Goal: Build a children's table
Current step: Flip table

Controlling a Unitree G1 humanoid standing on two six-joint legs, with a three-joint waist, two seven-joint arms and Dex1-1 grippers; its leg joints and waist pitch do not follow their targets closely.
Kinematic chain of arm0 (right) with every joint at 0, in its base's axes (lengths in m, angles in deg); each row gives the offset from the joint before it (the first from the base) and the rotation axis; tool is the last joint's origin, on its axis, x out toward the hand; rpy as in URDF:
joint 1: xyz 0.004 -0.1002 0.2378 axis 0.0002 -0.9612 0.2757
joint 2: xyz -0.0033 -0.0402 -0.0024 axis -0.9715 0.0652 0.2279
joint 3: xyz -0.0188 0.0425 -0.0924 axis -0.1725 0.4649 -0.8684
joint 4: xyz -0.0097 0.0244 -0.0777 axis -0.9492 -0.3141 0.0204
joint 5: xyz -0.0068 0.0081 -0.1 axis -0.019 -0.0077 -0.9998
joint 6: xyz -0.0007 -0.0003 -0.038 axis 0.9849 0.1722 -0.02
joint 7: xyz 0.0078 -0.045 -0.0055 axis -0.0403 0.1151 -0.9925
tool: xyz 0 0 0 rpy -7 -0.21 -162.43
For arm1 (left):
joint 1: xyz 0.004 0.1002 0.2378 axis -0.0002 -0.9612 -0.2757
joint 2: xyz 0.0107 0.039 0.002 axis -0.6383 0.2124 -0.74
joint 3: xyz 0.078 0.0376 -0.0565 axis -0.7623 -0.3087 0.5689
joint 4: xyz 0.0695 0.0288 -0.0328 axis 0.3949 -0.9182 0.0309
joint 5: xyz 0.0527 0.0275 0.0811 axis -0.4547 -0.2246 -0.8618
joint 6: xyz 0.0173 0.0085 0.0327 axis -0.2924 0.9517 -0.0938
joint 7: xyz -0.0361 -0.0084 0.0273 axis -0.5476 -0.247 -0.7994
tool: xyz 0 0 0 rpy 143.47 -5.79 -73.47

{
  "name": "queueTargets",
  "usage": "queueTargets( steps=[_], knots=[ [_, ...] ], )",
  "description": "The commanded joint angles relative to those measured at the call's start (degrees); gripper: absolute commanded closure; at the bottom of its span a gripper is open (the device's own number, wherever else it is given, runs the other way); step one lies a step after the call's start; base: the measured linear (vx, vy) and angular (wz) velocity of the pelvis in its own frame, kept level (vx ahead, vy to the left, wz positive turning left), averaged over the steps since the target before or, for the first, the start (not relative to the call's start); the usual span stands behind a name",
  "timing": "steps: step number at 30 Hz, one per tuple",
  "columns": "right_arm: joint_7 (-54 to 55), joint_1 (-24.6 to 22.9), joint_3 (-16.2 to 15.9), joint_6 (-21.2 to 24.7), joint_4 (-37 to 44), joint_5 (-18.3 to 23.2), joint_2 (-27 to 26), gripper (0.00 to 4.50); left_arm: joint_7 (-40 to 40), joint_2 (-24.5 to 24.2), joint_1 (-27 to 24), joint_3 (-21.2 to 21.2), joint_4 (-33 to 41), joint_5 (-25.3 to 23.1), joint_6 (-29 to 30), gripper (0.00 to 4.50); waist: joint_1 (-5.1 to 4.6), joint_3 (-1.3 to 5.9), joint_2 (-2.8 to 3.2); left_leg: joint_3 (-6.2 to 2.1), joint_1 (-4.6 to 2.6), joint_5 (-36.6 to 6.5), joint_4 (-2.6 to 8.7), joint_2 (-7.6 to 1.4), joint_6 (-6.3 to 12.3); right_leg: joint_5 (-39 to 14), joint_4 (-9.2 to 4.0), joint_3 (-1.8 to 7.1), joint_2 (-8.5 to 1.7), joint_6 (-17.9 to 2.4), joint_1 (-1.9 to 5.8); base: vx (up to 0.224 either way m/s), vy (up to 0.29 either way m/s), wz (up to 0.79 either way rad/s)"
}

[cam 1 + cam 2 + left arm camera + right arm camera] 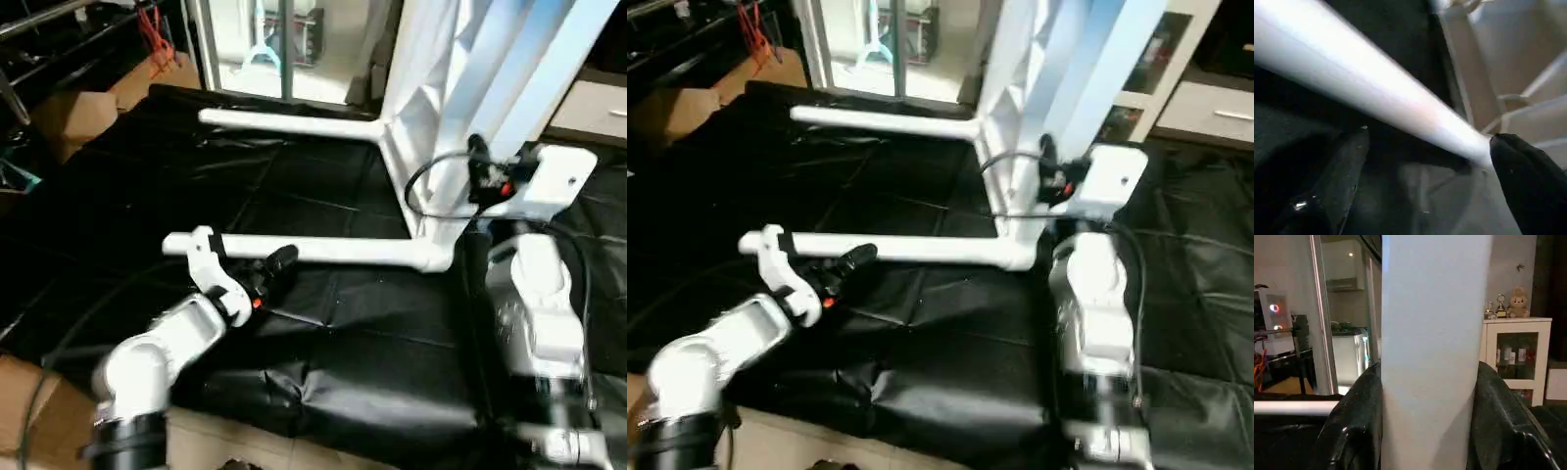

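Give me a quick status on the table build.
Left gripper open beside near leg, not holding. Right gripper clamped on upright tabletop. Two legs socketed, both lying level over black mat. Nothing blocking.

White-and-silver forearms, black cables, black-fingered hands

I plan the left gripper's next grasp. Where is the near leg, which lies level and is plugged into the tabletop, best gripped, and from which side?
Probably mid-shaft on the near leg, coming from above. It lies level just over the black mat, so fingers can straddle its round tube from the top. The left gripper, open, already sits beside it near the free end; nearer the corner socket the tabletop crowds in.
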State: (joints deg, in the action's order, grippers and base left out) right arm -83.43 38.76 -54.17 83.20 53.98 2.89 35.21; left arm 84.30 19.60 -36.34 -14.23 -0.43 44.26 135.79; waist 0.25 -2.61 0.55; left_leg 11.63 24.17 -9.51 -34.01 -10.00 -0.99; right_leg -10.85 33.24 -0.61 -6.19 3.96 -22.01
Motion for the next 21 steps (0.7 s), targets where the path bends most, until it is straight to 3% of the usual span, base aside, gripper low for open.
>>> queueTargets(
  steps=[1,2,5,6,7,9,10,11,15,16,17,21],
  knots=[
    [-0.82,4.7,2.17,-3.98,-1.56,-0.87,3.27,2.57,-1.43,-1.6,0.09,-0.3,2.79,-1.15,-1.22,0.0,-0.37,3.46,-0.21,-0.95,-2.72,-11.11,4.15,-1.88,-2.39,-3.55,-2.69,0.2,0.16,-7.09,0.73,0.0,0.0,0.0],
    [-1.9,5.94,2.22,-4.64,-2.72,-0.92,4.34,2.57,-1.59,-2.08,0.28,-0.08,3.18,-1.65,-1.81,0.0,-0.47,3.49,-0.66,-0.9,-2.65,-10.81,4.04,-1.86,-2.11,-3.29,-2.69,0.15,0.18,-7.21,0.86,0.0,0.0,0.0],
    [-5.21,9.33,1.98,-6.4,-5.69,-1.23,7.7,2.57,-1.69,-3.39,0.94,0.74,4.02,-2.66,-3.0,0.0,-0.24,3.63,-0.44,-0.71,-2.64,-7.0,3.44,-1.76,-0.49,0.7,-2.22,0.23,0.13,-8.08,1.0,0.0,0.0,0.0],
    [-6.51,10.5,1.81,-6.86,-6.74,-1.39,9.0,2.57,-1.62,-3.81,1.09,0.87,4.28,-2.94,-3.2,0.0,-0.43,3.73,-1.07,-0.67,-2.35,-5.78,3.22,-1.63,0.01,1.89,-2.05,0.23,0.25,-8.23,1.34,0.0,0.0,0.0],
    [-7.98,11.62,1.49,-7.33,-7.71,-1.76,10.45,2.57,-1.64,-4.2,1.18,0.89,4.49,-3.21,-3.36,0.0,-0.1,3.98,-0.78,-0.64,-2.46,-3.91,2.94,-1.61,0.93,4.06,-1.7,0.23,0.15,-8.95,1.44,0.0,0.0,0.0],
    [-10.35,13.3,1.0,-8.03,-8.95,-2.4,12.82,2.57,-1.91,-5.05,1.16,0.36,4.87,-4.19,-3.76,0.0,0.04,4.39,-0.74,-0.64,-2.24,0.98,2.27,-1.47,2.89,10.26,-0.98,0.21,0.3,-10.19,1.62,0.0,0.0,0.0],
    [-12.18,14.35,0.34,-8.65,-9.56,-3.26,14.79,2.57,-2.19,-5.62,0.99,-0.18,5.29,-4.8,-3.81,0.0,0.14,4.46,-0.92,-0.41,-1.92,4.4,1.71,-1.2,5.07,15.49,-0.43,0.21,0.55,-11.43,1.34,0.0,0.0,0.0],
    [-12.99,14.81,0.01,-9.02,-9.89,-3.75,15.76,2.57,-2.22,-5.73,0.94,-0.43,5.5,-4.97,-3.77,0.0,0.13,4.41,-1.19,-0.35,-1.95,3.92,1.72,-1.26,5.57,15.19,-0.49,0.17,0.52,-11.76,1.42,0.0,0.0,0.0],
    [-15.41,17.42,-1.35,-11.36,-12.61,-5.74,19.76,2.57,-2.45,-5.95,0.7,-1.14,6.02,-5.5,-4.24,0.0,0.35,4.22,-1.16,-0.29,-2.05,0.14,1.84,-1.67,6.2,8.91,-0.76,0.1,0.08,-13.64,1.47,0.0,0.0,0.0],
    [-17.38,20.52,-2.15,-13.56,-15.57,-7.63,23.05,2.57,-2.7,-6.07,0.76,-1.64,6.13,-6.3,-4.91,0.0,0.2,4.11,-1.16,-0.24,-2.05,-1.17,1.77,-1.73,6.22,6.39,-0.89,0.07,0.07,-14.2,1.45,0.0,0.0,0.0],
    [-17.38,20.52,-2.15,-13.56,-15.57,-7.63,23.05,2.57,-2.7,-6.07,0.76,-1.64,6.13,-6.3,-4.91,0.0,0.17,4.03,-1.27,-0.17,-1.99,-1.63,1.74,-1.72,6.24,5.6,-0.94,0.11,0.09,-14.38,1.44,0.0,0.0,0.0],
    [-19.9,28.51,-5.09,-20.14,-23.23,-13.52,29.87,2.57,-3.22,-6.29,1.72,-2.49,5.66,-7.69,-5.82,0.0,0.14,3.78,-1.27,0.02,-1.94,-4.54,1.49,-1.81,6.25,0.38,-1.23,0.28,-0.11,-14.61,1.16,0.0,0.0,0.0]
  ],
)
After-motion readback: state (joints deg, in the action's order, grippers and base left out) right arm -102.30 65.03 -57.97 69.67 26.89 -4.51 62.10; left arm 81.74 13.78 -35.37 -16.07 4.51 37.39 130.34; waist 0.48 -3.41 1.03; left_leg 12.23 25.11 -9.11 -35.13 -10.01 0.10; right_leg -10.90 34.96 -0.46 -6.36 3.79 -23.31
